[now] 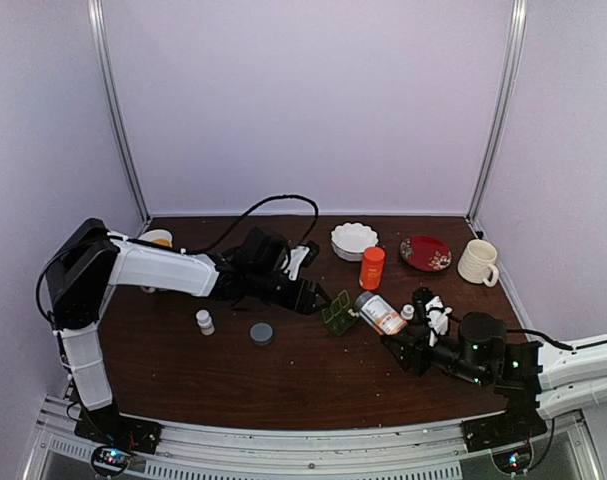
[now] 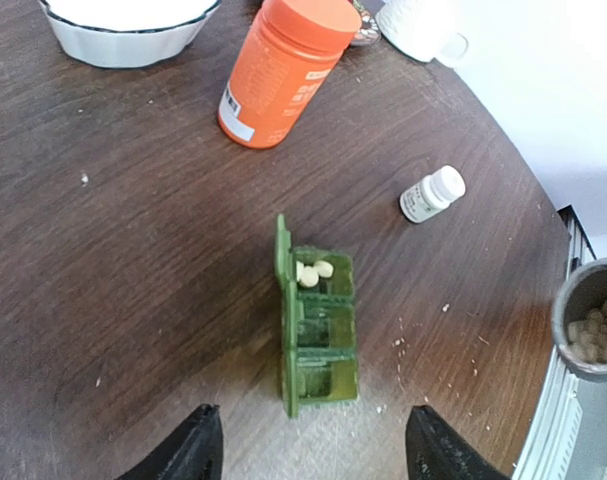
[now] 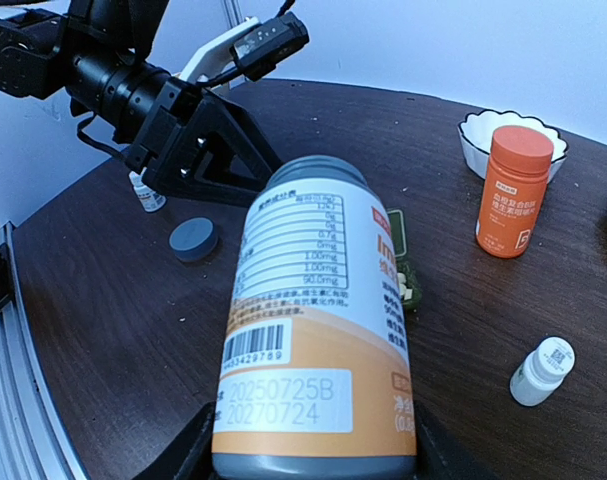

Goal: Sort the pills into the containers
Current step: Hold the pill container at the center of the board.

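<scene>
Our left gripper (image 2: 313, 452), fingers wide and empty, faces the dark-green plastic pill box (image 2: 318, 335) end-on. Our right gripper (image 3: 313, 462) clasps the labelled white-orange bottle (image 3: 318, 330).

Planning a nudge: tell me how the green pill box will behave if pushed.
The pill box looks like small, thin plastic, so it is probably light and apt to slide on the smooth table. Its raised lids along one side may help it tip, spilling the pills.

Top view: high at the near edge, facing down over the whole worktop (image 1: 313, 390). Left wrist: close, steeply down on the pill box (image 2: 319, 345). Right wrist: low, just behind the labelled bottle (image 3: 318, 330). All share the orange bottle (image 1: 372, 268).
</scene>
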Robot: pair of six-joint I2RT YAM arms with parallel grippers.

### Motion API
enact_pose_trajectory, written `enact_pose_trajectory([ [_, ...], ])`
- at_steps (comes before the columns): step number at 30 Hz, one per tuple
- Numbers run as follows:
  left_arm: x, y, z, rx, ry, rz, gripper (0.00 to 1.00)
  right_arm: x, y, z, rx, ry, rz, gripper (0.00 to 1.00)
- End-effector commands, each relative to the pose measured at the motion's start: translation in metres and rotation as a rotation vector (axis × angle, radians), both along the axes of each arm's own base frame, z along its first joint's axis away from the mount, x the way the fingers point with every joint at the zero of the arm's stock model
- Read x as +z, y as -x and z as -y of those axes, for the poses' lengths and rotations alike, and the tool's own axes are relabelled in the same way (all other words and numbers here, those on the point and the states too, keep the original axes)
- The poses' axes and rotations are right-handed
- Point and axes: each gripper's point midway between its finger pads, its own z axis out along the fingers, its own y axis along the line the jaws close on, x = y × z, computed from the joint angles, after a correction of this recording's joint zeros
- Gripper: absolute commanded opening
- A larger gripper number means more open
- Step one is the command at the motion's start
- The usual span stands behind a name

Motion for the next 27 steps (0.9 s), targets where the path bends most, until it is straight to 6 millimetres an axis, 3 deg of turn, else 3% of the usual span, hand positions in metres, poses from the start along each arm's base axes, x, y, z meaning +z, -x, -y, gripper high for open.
enact_pose_trajectory([
  [1,0.010,-0.010,0.028,-0.035,0.076,0.035,0.64,0.006,-0.002,0.005,-0.016,-0.048,-0.002,0.00],
  [7,-0.009,-0.029,0.028,0.058,0.003,0.015,0.61,0.012,-0.001,0.008,-0.014,-0.076,0.005,0.00],
  [11,-0.016,-0.029,0.036,0.044,0.013,-0.013,0.59,0.011,-0.001,0.010,-0.013,-0.068,0.003,0.00],
  [20,-0.027,-0.026,0.045,0.018,-0.018,-0.032,0.43,0.009,-0.004,0.010,-0.023,-0.055,0.001,0.00],
  [27,-0.039,-0.022,0.037,0.026,-0.078,-0.057,0.28,0.008,-0.003,0.010,-0.018,-0.055,-0.004,0.00],
])
